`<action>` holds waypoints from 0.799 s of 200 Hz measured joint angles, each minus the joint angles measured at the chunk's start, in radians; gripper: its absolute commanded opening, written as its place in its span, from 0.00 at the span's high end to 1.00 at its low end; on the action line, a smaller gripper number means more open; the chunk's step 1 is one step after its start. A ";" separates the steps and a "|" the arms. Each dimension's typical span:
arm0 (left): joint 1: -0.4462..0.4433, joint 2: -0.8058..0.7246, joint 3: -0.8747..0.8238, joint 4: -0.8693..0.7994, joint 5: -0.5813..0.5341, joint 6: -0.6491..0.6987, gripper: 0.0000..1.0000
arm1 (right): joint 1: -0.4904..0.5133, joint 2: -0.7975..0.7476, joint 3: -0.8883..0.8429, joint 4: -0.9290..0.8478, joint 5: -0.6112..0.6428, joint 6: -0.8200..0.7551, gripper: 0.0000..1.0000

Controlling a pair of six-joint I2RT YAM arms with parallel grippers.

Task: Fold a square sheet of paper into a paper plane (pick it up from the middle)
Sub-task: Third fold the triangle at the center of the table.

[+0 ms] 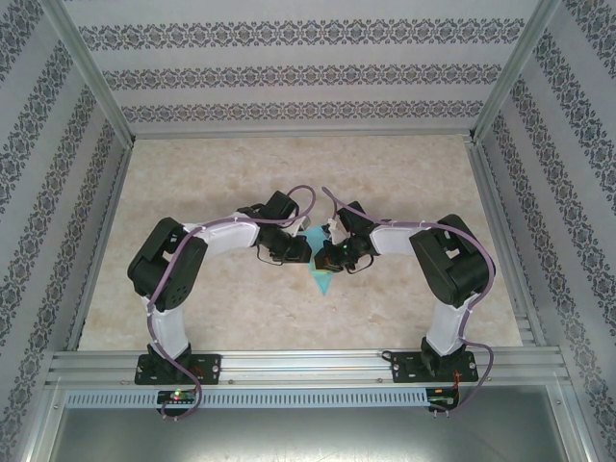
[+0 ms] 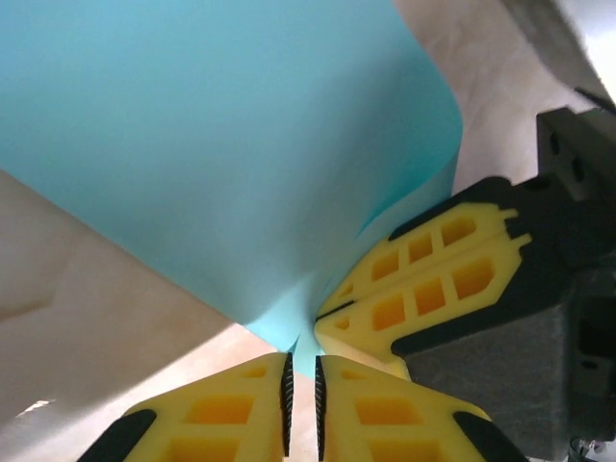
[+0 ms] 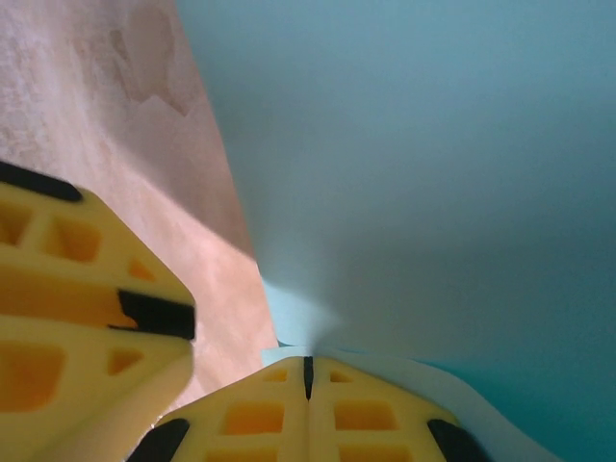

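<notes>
At table centre, your left gripper (image 2: 302, 373) has its yellow fingers almost pressed together. A low tip of the square sheet of paper (image 2: 221, 144) lies at the slit, but is not yet nipped. The right gripper (image 3: 308, 371) is squeezed flat on the same sheet, just beside the left at 2 o'clock in the left wrist view. From the right gripper's pinch the sheet bulges away toward 11, in a curl and not flat.

Risks, as I judge them:
- The two grippers nearly touch, so pulling them apart once both hold could tear or crumple the thin paper.
- The left's small bite may slip.
- The fingers may knock each other.
- A crease pressed into this curl could land crooked.

The top view shows a cyan point sticking out at 6 o'clock below the grippers, over the table (image 1: 241, 173). The left wrist view shows both sets of fingers together. The right wrist view shows its own seam closed tight on the paper.
</notes>
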 measured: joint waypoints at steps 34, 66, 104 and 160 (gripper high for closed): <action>-0.016 0.000 -0.036 0.027 0.004 -0.024 0.88 | -0.005 0.000 -0.008 0.015 -0.007 0.000 1.00; -0.021 0.000 -0.046 0.075 0.019 -0.049 0.89 | -0.006 0.000 -0.015 0.026 -0.014 0.001 1.00; -0.021 0.000 -0.064 0.116 0.034 -0.079 0.90 | -0.007 0.000 -0.023 0.041 -0.021 0.008 1.00; -0.020 0.000 -0.085 0.163 0.049 -0.102 0.93 | -0.020 0.000 -0.048 0.087 -0.051 0.039 1.00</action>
